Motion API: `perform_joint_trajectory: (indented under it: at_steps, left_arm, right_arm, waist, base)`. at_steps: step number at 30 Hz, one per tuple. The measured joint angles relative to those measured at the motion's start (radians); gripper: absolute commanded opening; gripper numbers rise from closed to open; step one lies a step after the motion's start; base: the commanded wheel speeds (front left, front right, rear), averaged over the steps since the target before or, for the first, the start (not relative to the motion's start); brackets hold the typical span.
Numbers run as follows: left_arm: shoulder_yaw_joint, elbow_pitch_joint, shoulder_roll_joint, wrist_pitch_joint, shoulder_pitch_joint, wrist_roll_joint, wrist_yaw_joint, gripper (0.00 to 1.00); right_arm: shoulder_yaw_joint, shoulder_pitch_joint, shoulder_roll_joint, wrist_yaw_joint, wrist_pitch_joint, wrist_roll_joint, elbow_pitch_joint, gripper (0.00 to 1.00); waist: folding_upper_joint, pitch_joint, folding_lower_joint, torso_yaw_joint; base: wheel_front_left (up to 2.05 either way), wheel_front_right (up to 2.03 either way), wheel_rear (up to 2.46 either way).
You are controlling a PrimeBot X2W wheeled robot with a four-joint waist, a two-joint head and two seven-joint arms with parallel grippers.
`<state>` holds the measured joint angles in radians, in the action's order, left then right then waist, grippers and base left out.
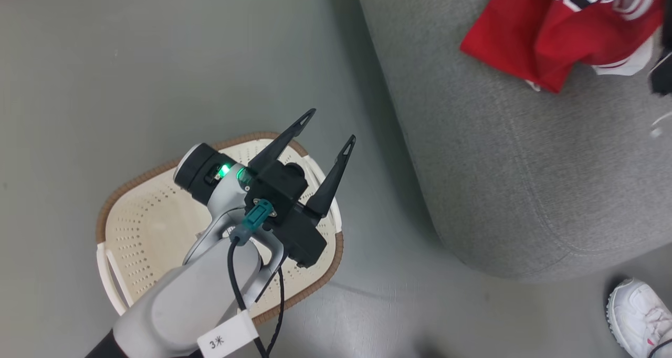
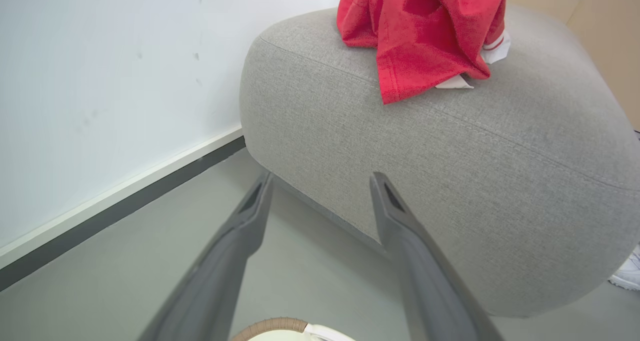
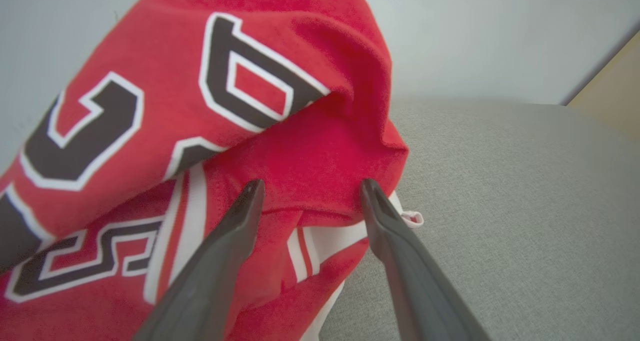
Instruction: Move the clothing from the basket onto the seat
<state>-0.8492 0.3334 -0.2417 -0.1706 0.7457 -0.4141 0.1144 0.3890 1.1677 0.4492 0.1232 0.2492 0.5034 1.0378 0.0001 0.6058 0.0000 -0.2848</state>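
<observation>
Crowning one seat [image 1: 504,179]: one clothing heap [image 1: 551,38].

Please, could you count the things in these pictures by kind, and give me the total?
Red clothing heap: 1 (number of pieces unclear)
Basket: 1
Seat: 1
End effectors: 2, left end effector and right end effector
White shoe: 1
Total: 6

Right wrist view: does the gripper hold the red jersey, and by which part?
Nothing is held. The right gripper is open, its fingers apart at a fold of the jersey, which lies on the grey seat.
</observation>
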Motion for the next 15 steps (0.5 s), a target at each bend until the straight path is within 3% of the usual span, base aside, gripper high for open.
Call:
perform_joint_trajectory:
  at_steps: [7, 15]
  left_arm:
    - [0.042, 0.021, 0.026, -0.043, -0.035, -0.029, 0.001, 1.0]
    - [0.095, 0.034, 0.063, -0.065, -0.075, -0.073, 0.001, 1.0]
  right_arm:
    - [0.02, -0.114, -0.044, 0.0, 0.005, -0.005, -0.044, 1.0]
    - [0.017, -0.192, -0.037, 0.0, 0.005, -0.011, -0.153, 1.0]
  waist:
    - [0.0, -0.07, -0.0001, -0.01]
    - [-0.0002, -0.166, -0.0002, 0.006]
  base:
    - [0.0, 0.0, 0.0]
    - [0.0, 0.0, 0.0]
